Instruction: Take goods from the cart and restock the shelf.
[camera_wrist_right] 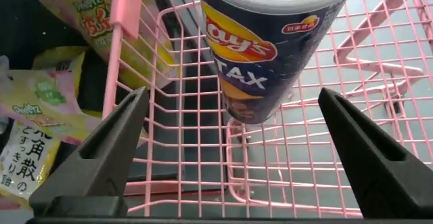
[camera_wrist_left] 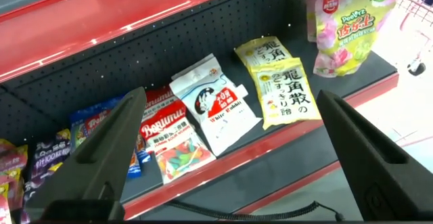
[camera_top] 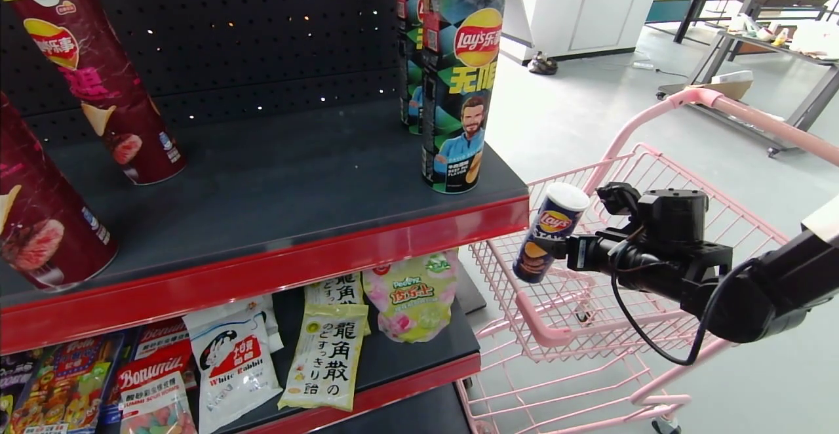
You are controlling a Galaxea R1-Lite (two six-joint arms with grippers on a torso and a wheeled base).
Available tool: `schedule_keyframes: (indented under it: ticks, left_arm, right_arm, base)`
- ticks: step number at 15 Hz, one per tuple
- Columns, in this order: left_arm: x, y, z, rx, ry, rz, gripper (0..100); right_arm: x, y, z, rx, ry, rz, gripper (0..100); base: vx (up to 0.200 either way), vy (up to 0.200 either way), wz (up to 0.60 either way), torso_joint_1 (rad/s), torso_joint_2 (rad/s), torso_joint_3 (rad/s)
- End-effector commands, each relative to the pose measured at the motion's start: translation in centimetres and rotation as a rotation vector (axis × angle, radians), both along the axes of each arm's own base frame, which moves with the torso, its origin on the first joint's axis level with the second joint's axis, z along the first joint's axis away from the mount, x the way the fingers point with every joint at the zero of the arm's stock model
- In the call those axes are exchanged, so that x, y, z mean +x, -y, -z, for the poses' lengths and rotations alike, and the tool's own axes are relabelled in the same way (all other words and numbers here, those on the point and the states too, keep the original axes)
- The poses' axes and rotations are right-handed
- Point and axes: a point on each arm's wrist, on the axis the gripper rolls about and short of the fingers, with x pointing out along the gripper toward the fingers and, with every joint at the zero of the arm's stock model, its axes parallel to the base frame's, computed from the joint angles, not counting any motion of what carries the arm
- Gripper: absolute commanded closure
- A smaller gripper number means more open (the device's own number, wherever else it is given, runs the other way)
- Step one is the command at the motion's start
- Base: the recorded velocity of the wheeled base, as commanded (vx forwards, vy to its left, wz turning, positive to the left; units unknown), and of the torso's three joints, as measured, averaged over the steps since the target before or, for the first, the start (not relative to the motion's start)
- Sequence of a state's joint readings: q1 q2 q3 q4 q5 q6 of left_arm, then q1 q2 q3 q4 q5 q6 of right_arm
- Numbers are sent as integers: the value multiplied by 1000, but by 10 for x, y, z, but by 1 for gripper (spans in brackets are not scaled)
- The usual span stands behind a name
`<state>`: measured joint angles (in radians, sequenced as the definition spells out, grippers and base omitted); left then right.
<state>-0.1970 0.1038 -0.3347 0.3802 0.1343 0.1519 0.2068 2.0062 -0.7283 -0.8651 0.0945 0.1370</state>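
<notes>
Room: a pale floor (camera_top: 655, 126) runs right of the shelving, with a white cabinet (camera_top: 590, 1) far off and metal-framed tables (camera_top: 773, 47) at the far right.
Upper shelf (camera_top: 295, 178): dark board with a red front edge, backed by a black pegboard (camera_top: 262, 27).
Red cans: two tall dark red cans stand at the left end, one far (camera_top: 98, 80) and one near (camera_top: 39, 224).
Green cans (camera_top: 462, 80): two tall green-and-black cans with yellow lids stand at the right end, one behind the other.
Lower shelf (camera_top: 419, 349): candy bags lie flat here: a white bag (camera_top: 233, 362), a yellow bag (camera_top: 328, 355) just right of it, and a pink and green bag (camera_top: 409, 296) farther right.
Cart (camera_top: 557, 339): pink wire basket, just right of the shelving.
Chip can (camera_top: 554, 221): small, dark blue with a white lid, tilted, resting in the cart's left side, just right of the upper shelf's red edge and a little below it.
Right claw (camera_top: 550, 247): reaches in from the right, its fingers open just short of the chip can, not yet gripping it.
Left claw (camera_wrist_left: 231, 94): faces the lower shelf, its fingers (camera_wrist_left: 108, 149) spread wide with nothing between them.
</notes>
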Motion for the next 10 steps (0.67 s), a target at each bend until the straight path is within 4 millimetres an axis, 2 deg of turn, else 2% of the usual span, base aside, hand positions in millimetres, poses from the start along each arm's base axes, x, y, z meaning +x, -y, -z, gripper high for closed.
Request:
schedule_keyframes:
  ticks: [1,7,10]
  left_arm:
    - [0,0,0,1,-4,-1,0]
    - [0,0,1,5,-14,-6,0]
    - [1,0,1,7,-14,-5,0]
  right_arm:
    - [13,-1,9,2,4,6,0]
    - [43,0,17,22,64,3,0]
    - [57,6,23,22,74,25,0]
  base:
    - [0,0,0,0,0,0]
    - [0,0,0,0,0,0]
    - [0,0,0,0,0,0]
